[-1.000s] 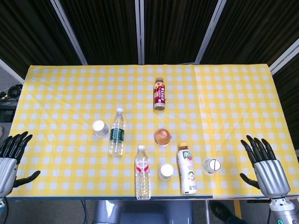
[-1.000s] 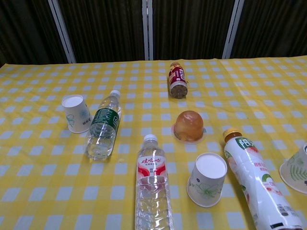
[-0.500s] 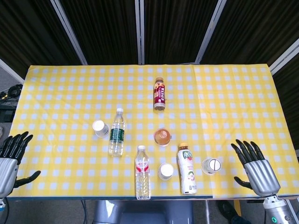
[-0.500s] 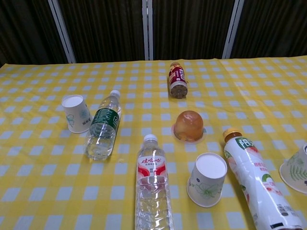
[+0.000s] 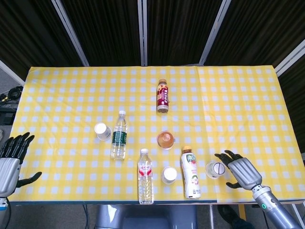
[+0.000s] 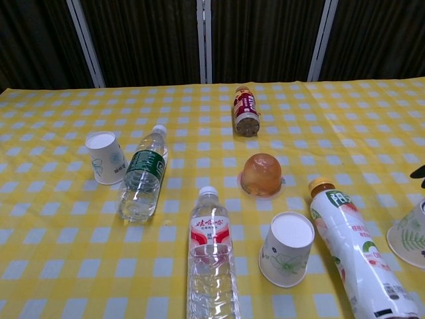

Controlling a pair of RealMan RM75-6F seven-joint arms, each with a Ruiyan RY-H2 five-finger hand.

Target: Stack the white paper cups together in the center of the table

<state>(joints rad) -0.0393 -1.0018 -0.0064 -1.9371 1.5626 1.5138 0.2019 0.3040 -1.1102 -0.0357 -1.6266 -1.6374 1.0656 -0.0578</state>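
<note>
White paper cups stood upside down in three places on the yellow checked tablecloth [image 5: 62,95]: a left cup [image 5: 102,131] [image 6: 105,157] just left of the green-labelled water bottle [image 5: 119,136] [image 6: 141,175], a middle cup [image 5: 168,175] [image 6: 287,248] near the front edge between the red-labelled water bottle [image 5: 145,177] [image 6: 212,256] and the white drink bottle [image 5: 190,179] [image 6: 356,254], and a right cup [image 5: 215,169] [image 6: 408,234] just right of that white bottle. All three cups stood well apart from one another.

Close beside the right cup, the right hand [image 5: 239,169] lay with its fingers apart and curved toward the cup, holding nothing; whether a fingertip touched the cup could not be told. At the near left corner, the left hand [image 5: 10,160] hung with fingers spread and empty, well away from every cup.

Further in, an orange jelly cup [image 5: 165,140] [image 6: 260,175] sat near the table's centre, and a brown drink bottle [image 5: 163,96] [image 6: 246,111] lay on its side toward the far edge.
</note>
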